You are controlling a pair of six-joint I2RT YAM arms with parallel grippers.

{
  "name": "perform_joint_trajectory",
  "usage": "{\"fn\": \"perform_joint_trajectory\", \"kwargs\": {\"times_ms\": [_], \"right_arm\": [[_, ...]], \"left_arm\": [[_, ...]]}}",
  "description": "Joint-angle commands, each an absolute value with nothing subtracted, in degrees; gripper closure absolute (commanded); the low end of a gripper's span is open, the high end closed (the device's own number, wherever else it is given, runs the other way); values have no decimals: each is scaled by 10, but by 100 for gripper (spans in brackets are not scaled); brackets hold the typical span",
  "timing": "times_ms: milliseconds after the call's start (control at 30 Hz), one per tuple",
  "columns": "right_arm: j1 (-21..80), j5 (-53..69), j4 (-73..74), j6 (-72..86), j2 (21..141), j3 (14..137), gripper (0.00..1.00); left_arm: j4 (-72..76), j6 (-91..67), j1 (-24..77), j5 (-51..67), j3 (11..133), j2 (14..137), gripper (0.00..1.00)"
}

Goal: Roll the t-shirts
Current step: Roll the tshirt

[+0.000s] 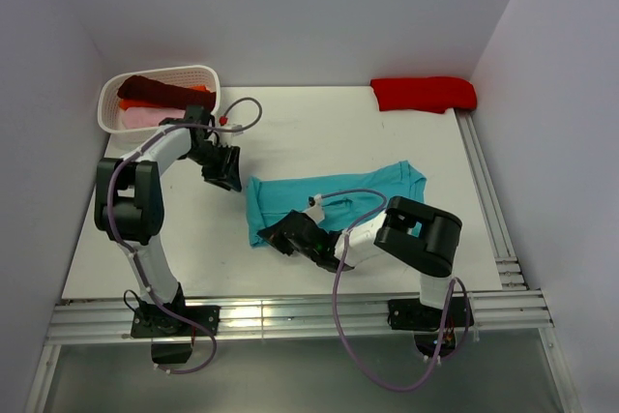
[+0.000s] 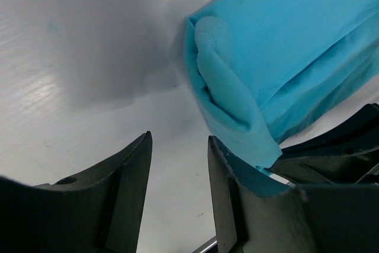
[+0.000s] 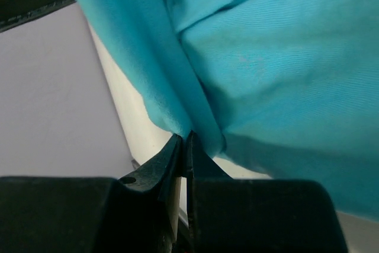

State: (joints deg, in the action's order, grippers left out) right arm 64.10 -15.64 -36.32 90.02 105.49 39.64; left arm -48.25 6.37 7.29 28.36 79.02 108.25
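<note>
**Top external view.**
- Teal t-shirt [image 1: 358, 191]: folded into a long band and lying across the middle of the desk [image 1: 319, 132], its left end towards the near edge.
- Right gripper [image 1: 280, 236]: at the near-left corner of that band.
- Left gripper [image 1: 224, 173]: just beside the band's far-left corner.
- White slatted basket [image 1: 208, 73]: at the far-left corner of the desk. It holds a maroon cloth [image 1: 155, 91], an orange cloth [image 1: 198, 88] and a pink cloth [image 1: 140, 118].
- Red folded garment [image 1: 424, 94]: at the far-right corner.

**Left wrist view.**
- Left gripper [image 2: 179, 146]: fingers parted, with only bare desk between them, so it has hold of nothing.
- The teal t-shirt's [image 2: 296, 39] doubled corner lies just ahead and to the right, its edge reaching the right-hand finger.

**Right wrist view.**
- Right gripper [image 3: 185, 140]: fingers pressed together, with a fold of the teal t-shirt [image 3: 284, 57] nipped at their tips.

**Step in hand (judged).** This looks like the start of the roll at the left end.
- The left gripper wants to take all layers of the far-left corner, as deep as the right gripper's bite.
- Both corners should then turn over together towards the right edge of the desk.
- Keeping them level and the cloth taut should stop the roll from coning.

**Writing.** No brand, label or lettering can be read in any view.
</note>
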Motion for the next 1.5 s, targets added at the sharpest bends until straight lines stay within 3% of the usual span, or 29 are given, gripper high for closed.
{"fn": "perform_joint_trajectory", "kwargs": {"times_ms": [0,733,1467], "right_arm": [[645,-186,-323,910,1029,395,100],[649,-204,-132,861,1040,478,100],[693,-233,107,773,998,562,61]], "left_arm": [[-454,58,90,312,777,1086,52],[-404,12,160,287,783,1123,49],[-394,-15,181,197,800,1153,51]]}}
